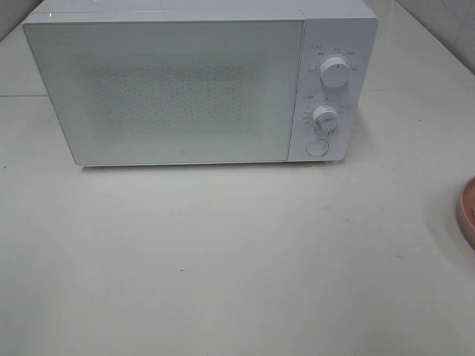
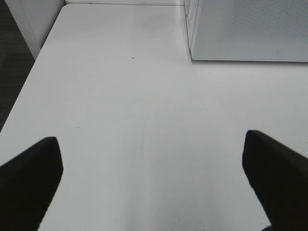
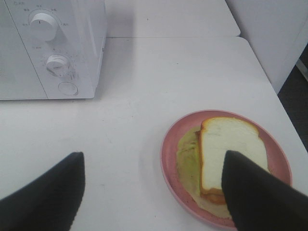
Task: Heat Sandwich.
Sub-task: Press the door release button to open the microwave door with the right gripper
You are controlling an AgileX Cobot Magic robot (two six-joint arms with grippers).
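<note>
Sandwich (image 3: 226, 139) shows only in the right wrist view. It is outside the high camera's picture, where only a thin piece of the pink plate (image 1: 468, 211) is seen, cut by the right border. The sandwich lies on this plate, white bread on top and pale green filling spread beside it. The plate is near the right edge of the table (image 1: 223, 282), to the front and right of the microwave (image 1: 171, 89).

One dark finger (image 3: 255, 192) of the right gripper (image 3: 153, 161) covers the near corner of the bread (whether it touches the bread or hangs above it, I cannot tell). Both arms are outside the high view, so only their fingers can be seen. The right gripper is spread wide and holds nothing.

The left gripper (image 2: 150, 144) is also spread wide with nothing between its fingers. It is over bare table by the left edge, and the lower corner of the microwave's closed door (image 2: 250, 29) is ahead of it.

The microwave's panel has two knobs (image 1: 335, 73) and a round button (image 1: 318, 147); the small print around them is unreadable.
</note>
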